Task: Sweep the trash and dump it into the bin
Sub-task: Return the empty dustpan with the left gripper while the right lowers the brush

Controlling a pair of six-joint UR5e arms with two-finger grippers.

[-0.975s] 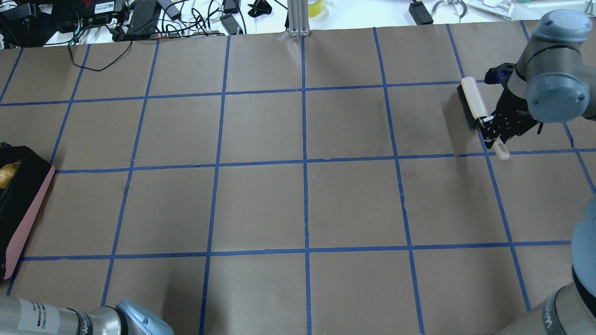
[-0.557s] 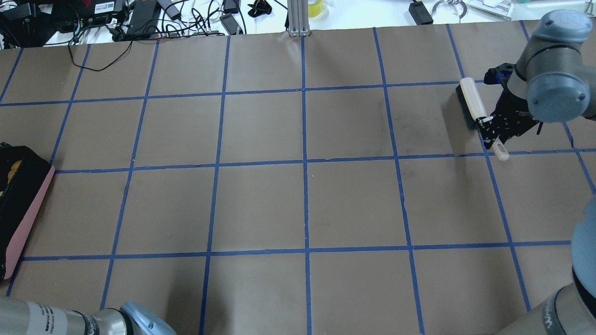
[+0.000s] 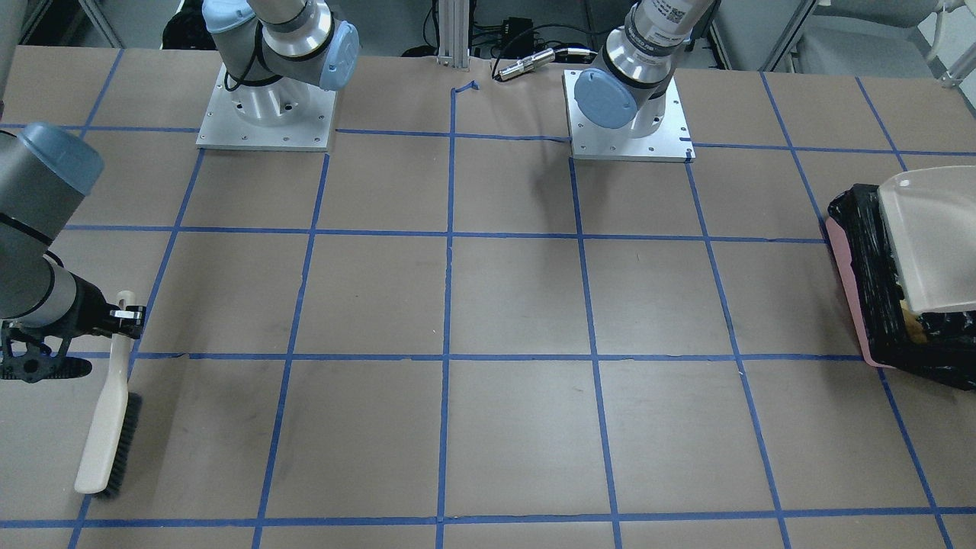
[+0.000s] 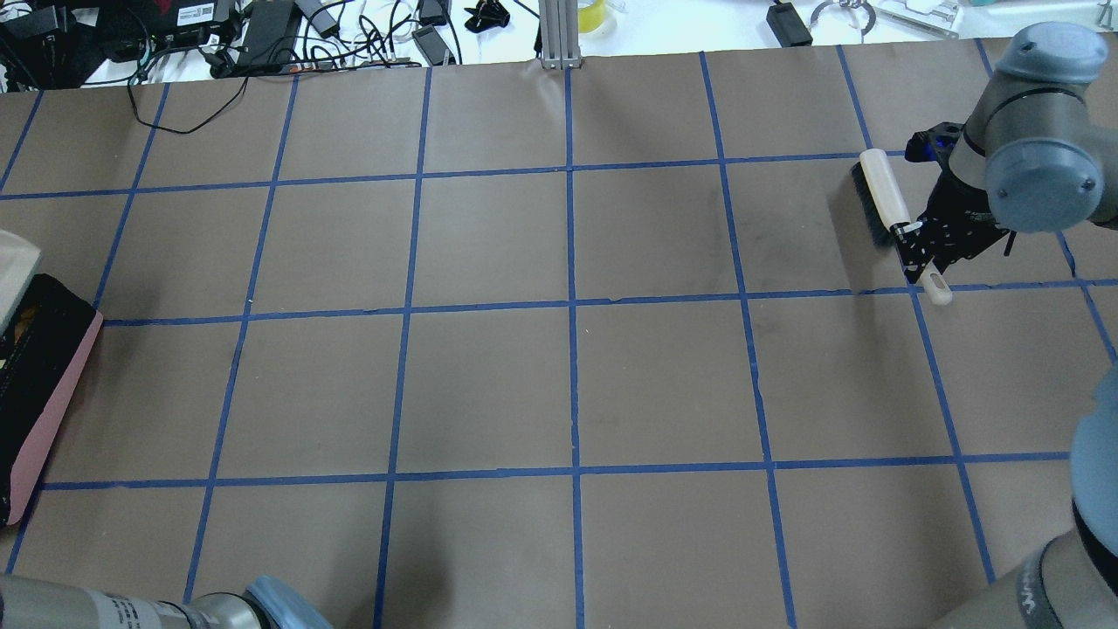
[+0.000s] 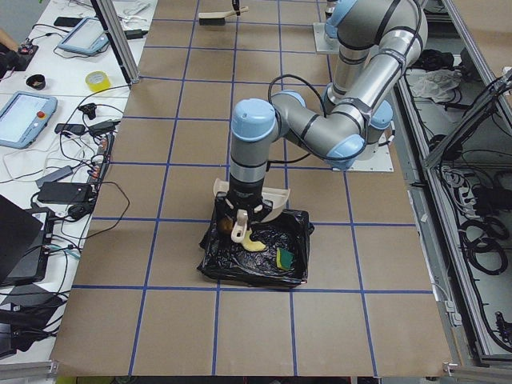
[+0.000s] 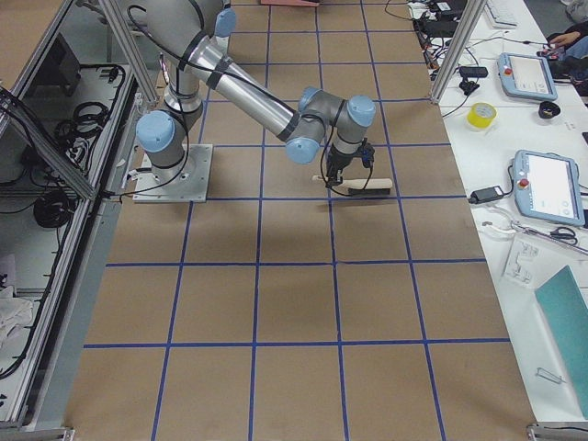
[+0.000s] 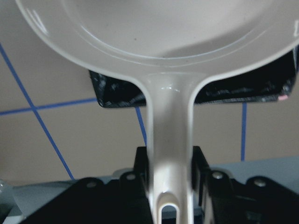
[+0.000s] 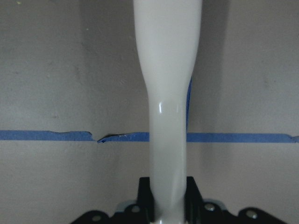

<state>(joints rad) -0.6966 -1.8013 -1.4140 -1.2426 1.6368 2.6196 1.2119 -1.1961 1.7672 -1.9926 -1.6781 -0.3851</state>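
The pink bin (image 3: 845, 301) with its black bag stands at the table's left end and also shows in the overhead view (image 4: 48, 402). My left gripper (image 7: 169, 163) is shut on the handle of the cream dustpan (image 3: 926, 244), which it holds over the bin (image 5: 240, 268). In the bin lie the yellow-and-green sponge (image 5: 285, 258), the tan croissant (image 5: 254, 242) and the brown potato-like lump (image 5: 230, 226). My right gripper (image 4: 917, 245) is shut on the handle of the cream brush (image 4: 882, 196), whose bristles rest on the table at the far right.
Blue tape lines divide the brown table (image 4: 568, 384) into squares. Cables and devices (image 4: 262, 35) lie beyond the far edge. The arm bases (image 3: 263, 114) stand at the robot's side. My left arm's elbow (image 4: 279, 607) sits at the near edge.
The dustpan's edge has come into the overhead view above the bin, hiding the yellow lump seen earlier. My left arm's elbow has shifted right. The right arm and brush have barely moved.
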